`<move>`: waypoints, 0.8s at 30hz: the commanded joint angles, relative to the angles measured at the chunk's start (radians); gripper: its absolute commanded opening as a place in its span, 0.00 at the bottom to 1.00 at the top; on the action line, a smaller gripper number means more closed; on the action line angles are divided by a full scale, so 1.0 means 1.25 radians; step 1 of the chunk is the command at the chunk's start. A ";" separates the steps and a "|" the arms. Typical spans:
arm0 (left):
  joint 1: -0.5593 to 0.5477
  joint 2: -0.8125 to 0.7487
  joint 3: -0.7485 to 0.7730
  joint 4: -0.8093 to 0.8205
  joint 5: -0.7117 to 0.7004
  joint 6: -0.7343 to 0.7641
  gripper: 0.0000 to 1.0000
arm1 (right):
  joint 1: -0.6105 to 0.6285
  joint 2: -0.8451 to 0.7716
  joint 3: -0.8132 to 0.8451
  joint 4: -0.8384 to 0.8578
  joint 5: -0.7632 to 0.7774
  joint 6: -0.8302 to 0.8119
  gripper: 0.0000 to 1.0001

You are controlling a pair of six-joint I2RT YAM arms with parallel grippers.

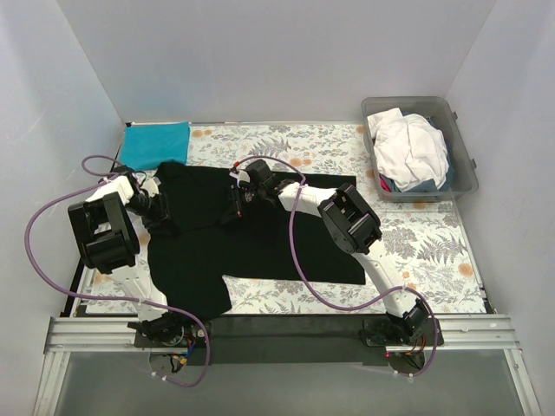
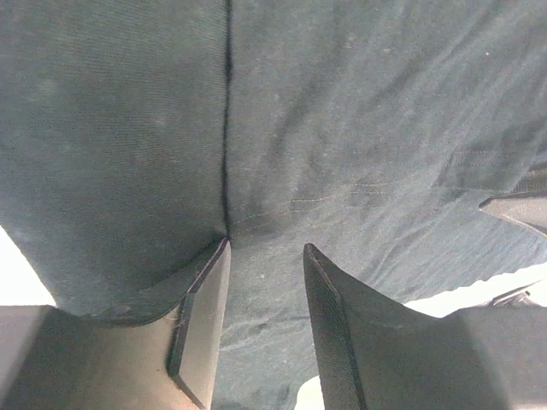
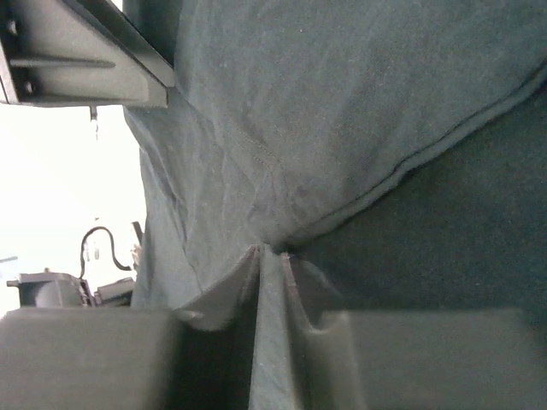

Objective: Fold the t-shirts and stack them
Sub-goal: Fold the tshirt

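Note:
The black t-shirt (image 1: 260, 234) lies spread over the middle of the table, with one part hanging toward the near edge. My right gripper (image 1: 236, 198) is at its far middle part, and in the right wrist view the right gripper (image 3: 270, 253) is shut on a ridge of the black cloth (image 3: 342, 111). My left gripper (image 1: 159, 211) is at the shirt's left edge. In the left wrist view the left gripper (image 2: 266, 248) has its jaws apart, black cloth (image 2: 359, 128) lies between them, and a fold drapes over the left finger (image 2: 205, 299). A folded teal-blue t-shirt (image 1: 156, 143) lies at the back left. The white t-shirt (image 1: 408, 149) is bunched in the tub.
The clear grey plastic tub (image 1: 466, 169) stands at the back right on the floral table cloth (image 1: 434, 238). White walls close in the table on three sides. Purple cables loop beside both arms.

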 commanded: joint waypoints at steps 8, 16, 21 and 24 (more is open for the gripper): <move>0.011 -0.005 0.009 0.010 -0.054 -0.007 0.37 | -0.001 -0.003 0.013 0.036 -0.008 0.008 0.01; 0.009 0.026 0.039 0.020 0.011 -0.018 0.30 | -0.003 -0.014 0.010 0.055 -0.026 0.006 0.01; 0.009 0.030 0.048 0.015 0.029 -0.019 0.29 | -0.005 -0.011 0.013 0.056 -0.029 0.003 0.01; 0.009 0.021 0.052 0.014 0.040 -0.024 0.24 | -0.006 -0.014 0.008 0.056 -0.030 0.003 0.01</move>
